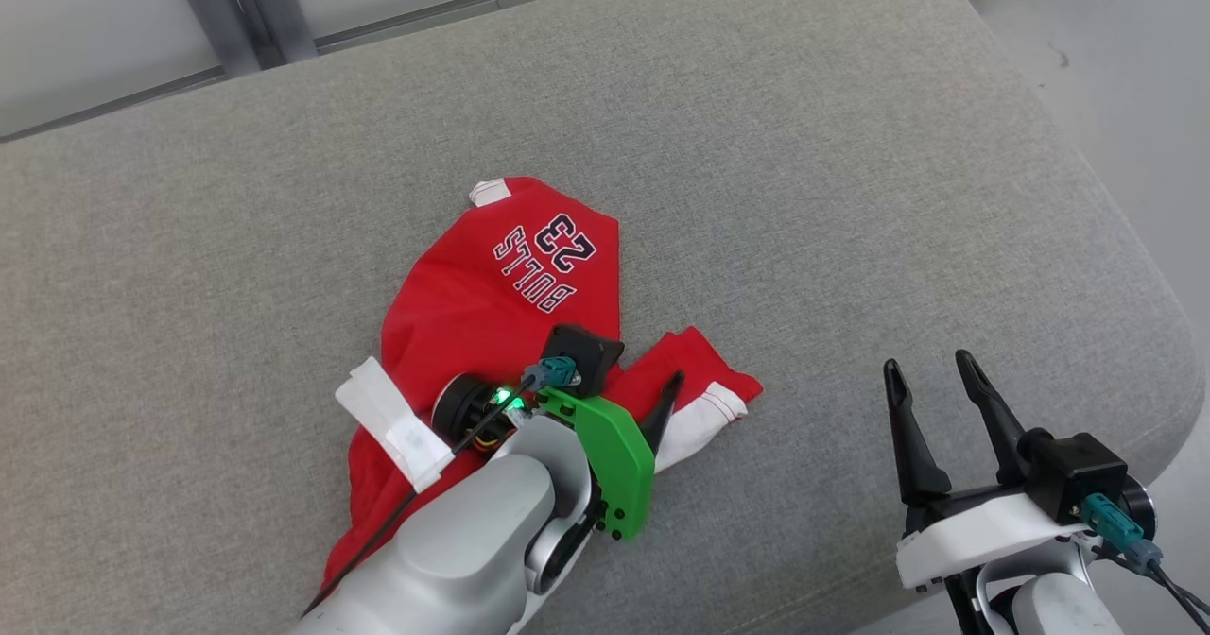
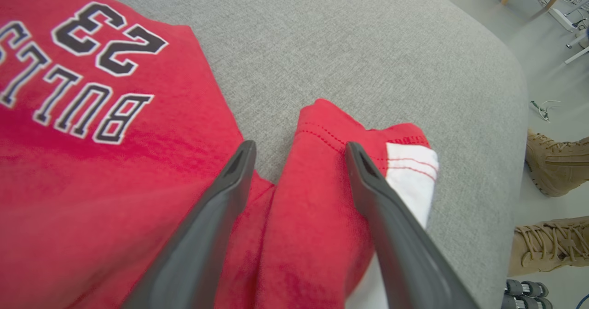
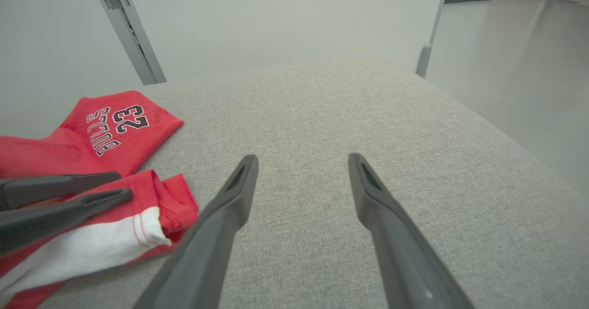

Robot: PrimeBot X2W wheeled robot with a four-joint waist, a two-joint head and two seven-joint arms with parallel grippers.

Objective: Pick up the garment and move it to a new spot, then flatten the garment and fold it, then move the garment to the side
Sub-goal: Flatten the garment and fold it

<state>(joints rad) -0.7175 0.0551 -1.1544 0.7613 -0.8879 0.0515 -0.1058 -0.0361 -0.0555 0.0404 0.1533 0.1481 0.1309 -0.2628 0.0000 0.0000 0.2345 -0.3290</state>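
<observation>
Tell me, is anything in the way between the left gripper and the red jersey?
Nothing visible. The open left gripper is right at the crumpled red fabric jersey on the grey upholstered cushion, its fingers spread over a red fold beside the white trim.

Bright, even indoor light, soft shadows, wrist views blurred near edges
</observation>
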